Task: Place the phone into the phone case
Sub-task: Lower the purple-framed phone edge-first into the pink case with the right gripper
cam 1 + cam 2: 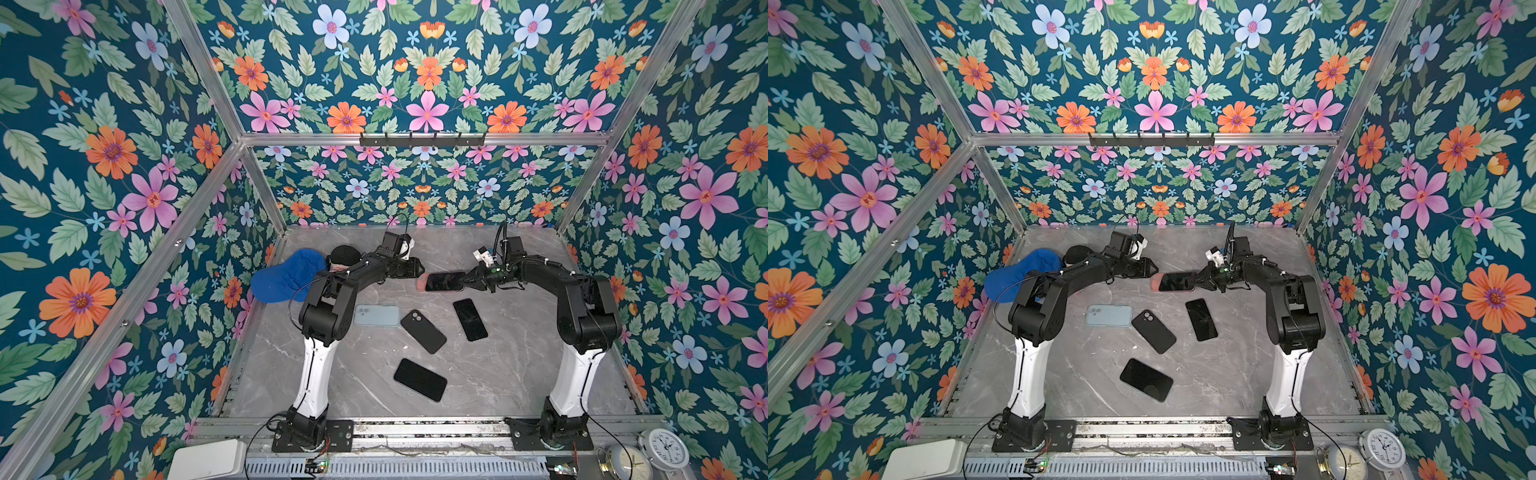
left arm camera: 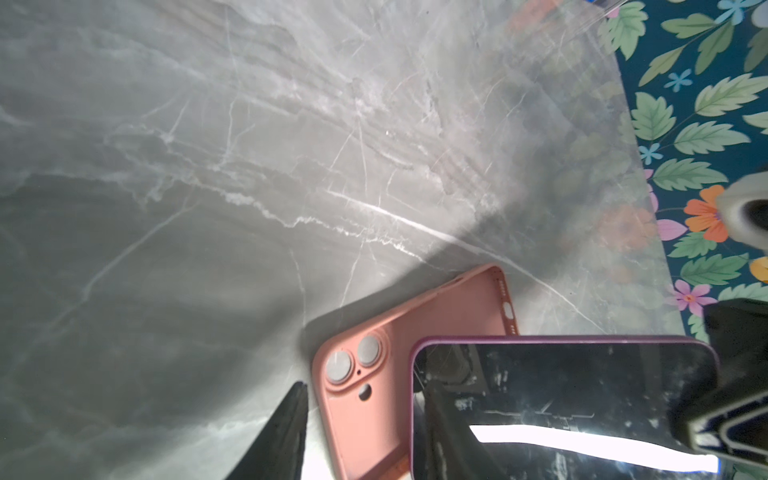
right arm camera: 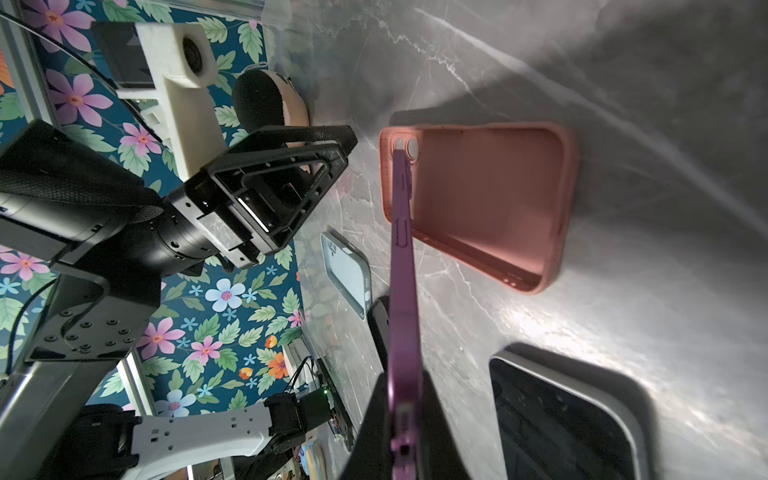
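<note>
A pink phone case (image 3: 478,195) lies open side up on the grey marble table, toward the back middle. My right gripper (image 3: 405,399) is shut on one end of a purple-edged phone (image 3: 401,270) and holds it screen up just above the case. In both top views the phone (image 1: 444,281) covers most of the case, leaving only the pink left end (image 1: 420,283) showing. My left gripper (image 2: 365,386) is open at the case's camera-hole end (image 2: 365,424) and holds nothing. In the right wrist view its tips stand a little apart from the case.
Nearer the front lie a pale blue case (image 1: 376,315), a black case (image 1: 423,331) and two black phones (image 1: 469,319) (image 1: 419,379). A blue cap (image 1: 286,276) and a dark foam head (image 1: 345,254) sit at the back left. Clocks (image 1: 665,451) stand beyond the front rail.
</note>
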`<state>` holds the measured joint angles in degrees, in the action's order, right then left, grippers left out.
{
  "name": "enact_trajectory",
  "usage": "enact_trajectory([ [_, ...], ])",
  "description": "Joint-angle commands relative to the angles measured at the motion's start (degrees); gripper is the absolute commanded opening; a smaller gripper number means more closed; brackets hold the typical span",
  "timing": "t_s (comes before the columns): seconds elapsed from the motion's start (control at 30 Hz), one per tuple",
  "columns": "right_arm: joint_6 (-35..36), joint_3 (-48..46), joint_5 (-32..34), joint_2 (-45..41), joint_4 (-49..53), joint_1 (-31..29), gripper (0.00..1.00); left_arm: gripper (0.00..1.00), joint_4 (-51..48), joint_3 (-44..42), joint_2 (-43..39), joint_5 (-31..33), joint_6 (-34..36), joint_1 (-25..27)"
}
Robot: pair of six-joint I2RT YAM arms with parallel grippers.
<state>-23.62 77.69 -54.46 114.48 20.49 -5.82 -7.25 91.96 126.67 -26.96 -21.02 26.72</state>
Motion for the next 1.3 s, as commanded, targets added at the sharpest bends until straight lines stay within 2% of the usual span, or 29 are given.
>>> enact_trajectory([
  [0.0,1.51,1.28,-1.79,0.91,1.86,0.02,0.00,0.47,0.92,-0.05,0.48,-1.18,-0.62,0.00],
  [0.4,4.14,9.09,-2.11,6.47,9.62,0.02,0.00,0.46,0.74,0.89,2.42,-2.77,-1.62,-1.03],
  [1.07,8.15,10.90,-6.62,10.59,14.05,-0.11,0.00,0.43,2.58,-0.78,2.35,-4.82,-3.35,-0.53],
  [1.27,8.11,10.31,-6.40,10.59,13.50,-0.34,0.00,0.43,2.20,2.38,4.12,-6.18,-4.02,-0.11],
])
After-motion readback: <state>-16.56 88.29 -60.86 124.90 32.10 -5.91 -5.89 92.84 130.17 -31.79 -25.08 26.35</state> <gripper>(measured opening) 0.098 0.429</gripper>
